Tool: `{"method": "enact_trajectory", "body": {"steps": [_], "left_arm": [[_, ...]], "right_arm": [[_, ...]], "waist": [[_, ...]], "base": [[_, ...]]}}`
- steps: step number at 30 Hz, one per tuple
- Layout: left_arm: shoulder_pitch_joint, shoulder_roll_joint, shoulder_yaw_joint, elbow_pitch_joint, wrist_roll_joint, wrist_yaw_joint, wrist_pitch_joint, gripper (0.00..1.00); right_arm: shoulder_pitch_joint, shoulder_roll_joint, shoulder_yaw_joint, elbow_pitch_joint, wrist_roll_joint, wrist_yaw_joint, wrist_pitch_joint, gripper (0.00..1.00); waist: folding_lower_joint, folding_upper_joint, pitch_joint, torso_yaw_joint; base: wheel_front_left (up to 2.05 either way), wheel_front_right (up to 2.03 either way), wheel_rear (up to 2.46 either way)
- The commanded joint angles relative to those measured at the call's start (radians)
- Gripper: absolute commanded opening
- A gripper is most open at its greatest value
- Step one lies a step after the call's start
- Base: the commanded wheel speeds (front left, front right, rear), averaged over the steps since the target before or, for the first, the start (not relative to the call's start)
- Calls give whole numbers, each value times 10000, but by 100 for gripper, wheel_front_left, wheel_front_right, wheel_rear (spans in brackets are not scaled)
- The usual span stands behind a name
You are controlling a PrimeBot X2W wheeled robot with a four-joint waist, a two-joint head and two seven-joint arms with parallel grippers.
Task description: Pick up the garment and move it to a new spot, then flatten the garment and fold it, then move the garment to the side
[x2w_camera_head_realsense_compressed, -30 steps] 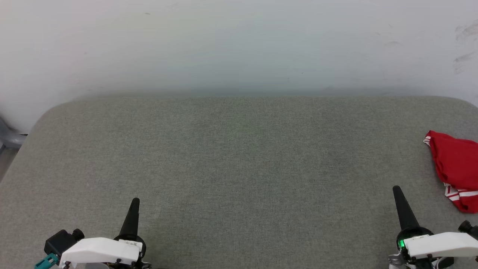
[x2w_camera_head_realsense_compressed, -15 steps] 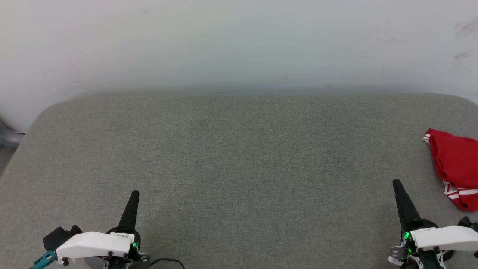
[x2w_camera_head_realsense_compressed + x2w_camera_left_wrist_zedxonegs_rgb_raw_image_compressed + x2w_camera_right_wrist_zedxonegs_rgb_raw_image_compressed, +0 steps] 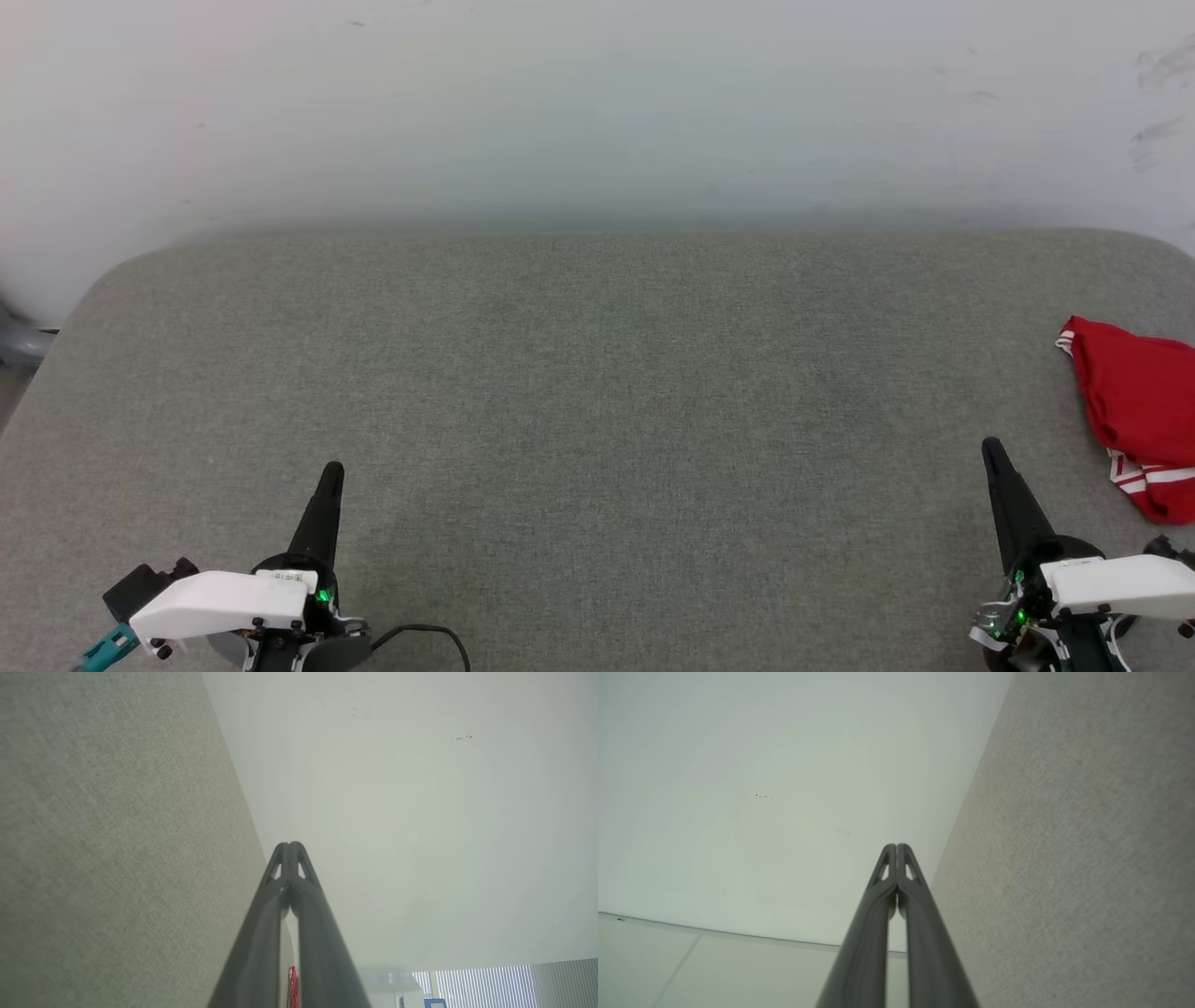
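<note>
Far left edge, off the table: a grey curved object (image 3: pixel 13 342), too little in frame to identify.

Near left: left gripper (image 3: pixel 330 472) over the grey fabric table (image 3: pixel 597 373). Fingers pressed together tip to tip, holding nothing, pointing toward the far wall (image 3: pixel 597 112). A black cable (image 3: pixel 431 637) loops just right of its base.

Near right: right gripper (image 3: pixel 992 452), jaws closed, empty.

Right edge of table: the garment (image 3: pixel 1134 401), a crumpled red heap with red-white striped trim on its near side. It lies right of the right gripper, apart from it, partly cut off by the frame.
</note>
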Motion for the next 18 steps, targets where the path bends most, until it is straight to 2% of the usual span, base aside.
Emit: {"method": "enact_trajectory", "body": {"steps": [1, 18], "left_arm": [[-200, 0, 30, 0, -218, -43, 57, 0], [-454, -33, 199, 158, -1650, -175, 407, 0]], "right_arm": [[-224, -31, -26, -7, 209, -5, 67, 0], [-457, 9, -134, 197, 1524, -6, 444, 0]], "waist": [[-1, 0, 6, -4], [-1, 0, 97, -56]], "base": [[0, 0, 0], [0, 0, 0]]}}
